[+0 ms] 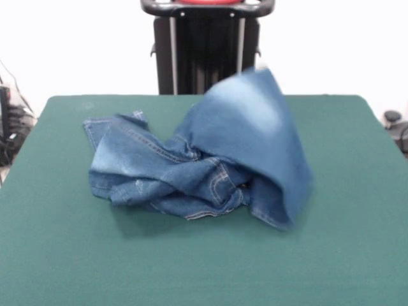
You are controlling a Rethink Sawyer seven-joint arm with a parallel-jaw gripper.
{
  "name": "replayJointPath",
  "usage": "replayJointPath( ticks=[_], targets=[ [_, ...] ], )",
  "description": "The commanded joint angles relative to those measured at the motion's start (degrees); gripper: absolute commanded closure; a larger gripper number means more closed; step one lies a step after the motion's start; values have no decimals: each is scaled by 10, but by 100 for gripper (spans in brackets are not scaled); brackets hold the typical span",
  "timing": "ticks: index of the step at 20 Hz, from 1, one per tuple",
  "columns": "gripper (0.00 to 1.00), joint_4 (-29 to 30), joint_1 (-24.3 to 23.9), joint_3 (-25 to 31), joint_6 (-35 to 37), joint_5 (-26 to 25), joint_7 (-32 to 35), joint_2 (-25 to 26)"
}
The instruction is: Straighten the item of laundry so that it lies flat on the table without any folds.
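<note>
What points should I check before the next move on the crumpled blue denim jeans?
1. Blue denim jeans flat, no folds: not ok, bunched in a heap.
2. One part raised in a blurred peak: not ok, not settled.
3. Jeans fully on the dark green cloth-topped table: ok.
4. Gripper state: cannot tell, not in view.
5. Bare table around the jeans for spreading: ok.

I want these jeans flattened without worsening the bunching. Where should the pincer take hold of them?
Probably the raised, tented denim peak of the jeans, approached from above: it stands clear of the table, while the rest lies crumpled and overlapped.
</note>
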Motion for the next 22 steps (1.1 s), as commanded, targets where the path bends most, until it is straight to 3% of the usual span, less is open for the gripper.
replayJointPath(
  ticks=[1, 6, 13, 17, 22],
  targets=[
    [0, -52, -3, 51, -34, -1, 164, 21],
    [0, -26, 23, 53, -6, 18, 181, 40],
    [0, -37, 14, 78, 0, 31, 177, 39],
    [0, -65, -10, 69, -13, 13, 179, 41],
    [0, -96, -34, 78, -88, -28, 219, 46]
  ],
)
